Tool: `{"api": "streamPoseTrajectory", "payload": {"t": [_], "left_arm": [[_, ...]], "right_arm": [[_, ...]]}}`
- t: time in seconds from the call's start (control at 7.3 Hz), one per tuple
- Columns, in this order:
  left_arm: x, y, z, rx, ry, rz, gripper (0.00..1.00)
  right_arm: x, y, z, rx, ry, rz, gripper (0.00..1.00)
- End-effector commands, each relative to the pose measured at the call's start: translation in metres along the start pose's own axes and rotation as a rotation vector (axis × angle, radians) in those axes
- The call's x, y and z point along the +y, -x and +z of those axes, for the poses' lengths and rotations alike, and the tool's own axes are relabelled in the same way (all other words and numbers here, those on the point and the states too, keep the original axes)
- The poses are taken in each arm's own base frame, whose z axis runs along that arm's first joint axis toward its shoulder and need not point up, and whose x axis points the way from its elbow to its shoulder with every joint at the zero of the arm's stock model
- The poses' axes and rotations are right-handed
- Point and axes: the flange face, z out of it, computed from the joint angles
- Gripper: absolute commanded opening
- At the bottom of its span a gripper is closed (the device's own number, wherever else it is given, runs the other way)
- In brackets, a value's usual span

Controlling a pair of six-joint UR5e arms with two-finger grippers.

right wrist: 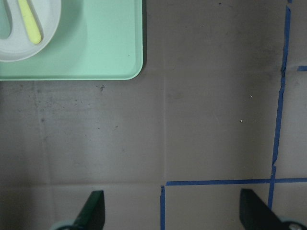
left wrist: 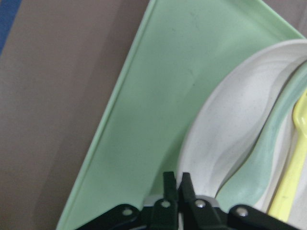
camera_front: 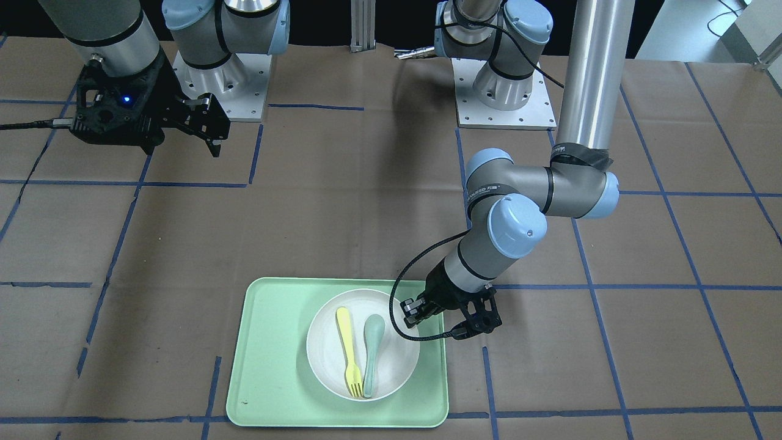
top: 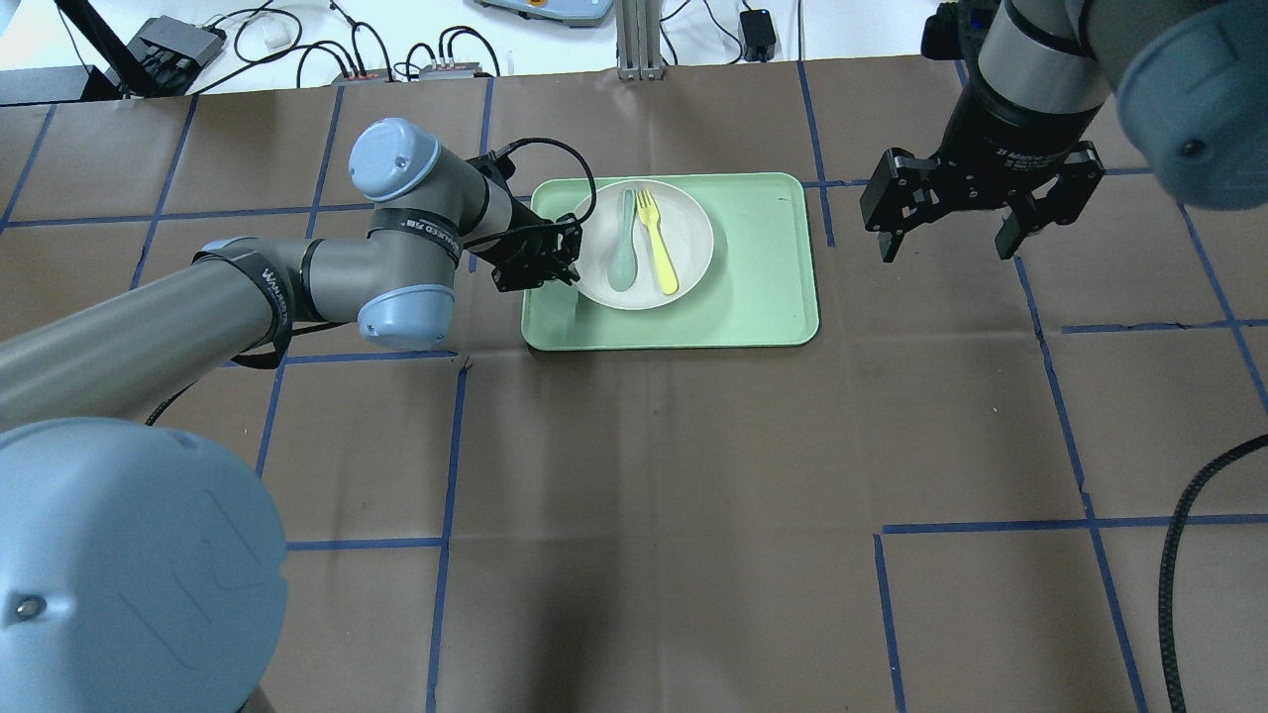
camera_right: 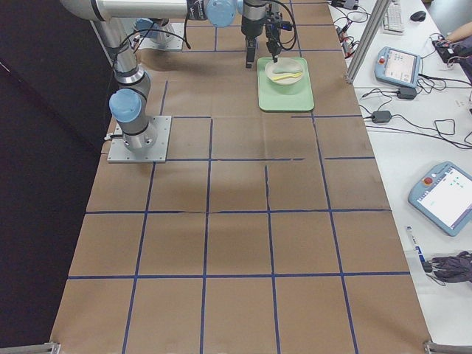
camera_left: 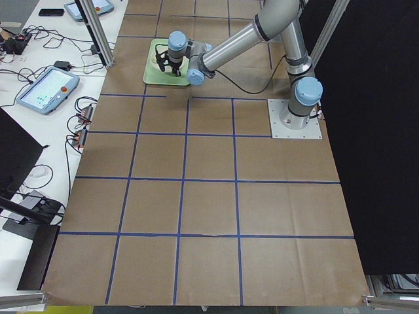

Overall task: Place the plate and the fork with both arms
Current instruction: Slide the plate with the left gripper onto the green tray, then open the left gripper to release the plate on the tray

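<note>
**Front-facing view.** Round off-white shallow plate (camera_front: 325, 360) lying on rectangular mint-green plastic tray (camera_front: 275, 366), toward tray's 3 o'clock side. Inside plate, small pale yellow plastic fork (camera_front: 349, 353), tines to 6 o'clock, just beside teal-grey plastic spoon (camera_front: 372, 351) at its 3 o'clock. Left gripper (camera_front: 408, 315) at plate's 2 o'clock rim. Left arm (camera_front: 519, 189) bent at elbow, wrist angled down toward tray. Right gripper (camera_front: 211, 126) well apart toward 10 o'clock, above brown paper-covered table (camera_front: 366, 232).

**Overhead view.** Left gripper at plate's 9 o'clock rim. Right gripper pointing down, spread wide, off tray at its 3 o'clock.

**Left wrist view.** Fingers (left wrist: 168, 184) drawn together, pinched on plate's rim.

**Right wrist view.** Fingertips (right wrist: 92, 211) far apart over bare table, tray corner at 11 o'clock.
</note>
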Motion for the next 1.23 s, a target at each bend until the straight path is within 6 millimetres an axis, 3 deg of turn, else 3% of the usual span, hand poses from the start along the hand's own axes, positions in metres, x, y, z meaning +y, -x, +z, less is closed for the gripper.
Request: {"api": "streamPoseTrajectory", "payload": {"t": [0.0, 0.41, 0.55, 0.68, 0.82, 0.96, 1.1], "left_arm": [[-0.004, 0.004, 0.022, 0.004, -0.030, 0.018, 0.06], [0.006, -0.008, 0.016, -0.015, -0.041, 0.043, 0.10], [0.006, -0.009, 0.013, -0.016, -0.044, 0.066, 0.22], [0.005, -0.008, 0.011, -0.022, -0.043, 0.128, 0.50], [0.005, -0.008, 0.011, -0.026, -0.041, 0.141, 0.71], [0.005, -0.011, 0.006, -0.024, -0.046, 0.169, 0.73], [0.006, -0.016, -0.010, -0.029, -0.038, 0.219, 0.81]], "right_arm": [[0.001, 0.000, -0.001, 0.000, -0.002, 0.000, 1.00], [0.001, 0.000, -0.001, 0.000, -0.002, 0.000, 1.00], [0.000, 0.000, 0.000, 0.000, 0.000, 0.000, 1.00], [0.000, 0.000, 0.000, 0.000, 0.000, 0.000, 1.00], [0.001, 0.000, -0.001, 0.000, -0.002, 0.000, 1.00], [0.000, 0.000, 0.000, 0.000, 0.000, 0.000, 1.00], [0.000, 0.000, 0.000, 0.000, 0.000, 0.000, 1.00]]}}
